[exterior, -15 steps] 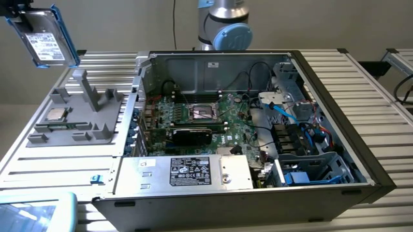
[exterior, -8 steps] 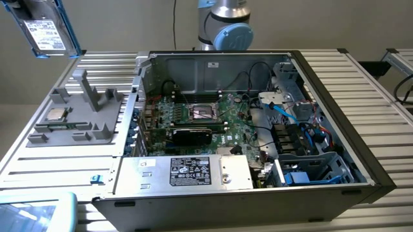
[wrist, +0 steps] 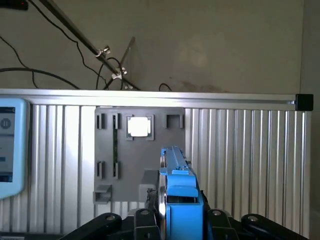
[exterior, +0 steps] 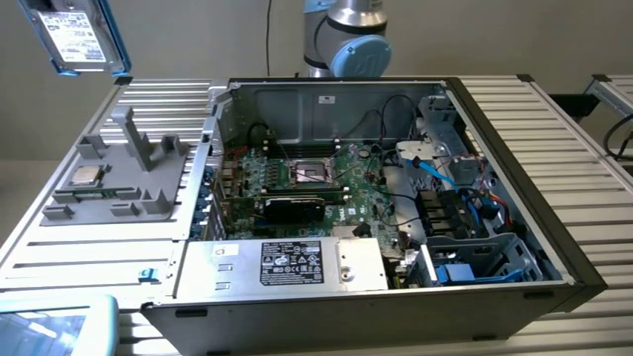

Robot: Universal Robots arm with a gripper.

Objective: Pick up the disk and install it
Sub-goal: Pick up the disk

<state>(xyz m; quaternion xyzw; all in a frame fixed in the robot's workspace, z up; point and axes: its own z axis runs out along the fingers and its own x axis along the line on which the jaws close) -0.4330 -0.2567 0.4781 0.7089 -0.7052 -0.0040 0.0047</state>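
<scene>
The disk, grey metal with a white label and a bright blue frame, hangs in the air high at the exterior view's left, above the grey fixture plate. In the wrist view I see the disk edge-on, its blue frame standing up between the black fingers of my gripper, which is shut on it. The open computer case fills the exterior view's middle.
A small silver processor chip sits on the fixture plate. Inside the case are a motherboard, a silver power supply box and a drive cage. A light blue tablet lies at the table's near corner.
</scene>
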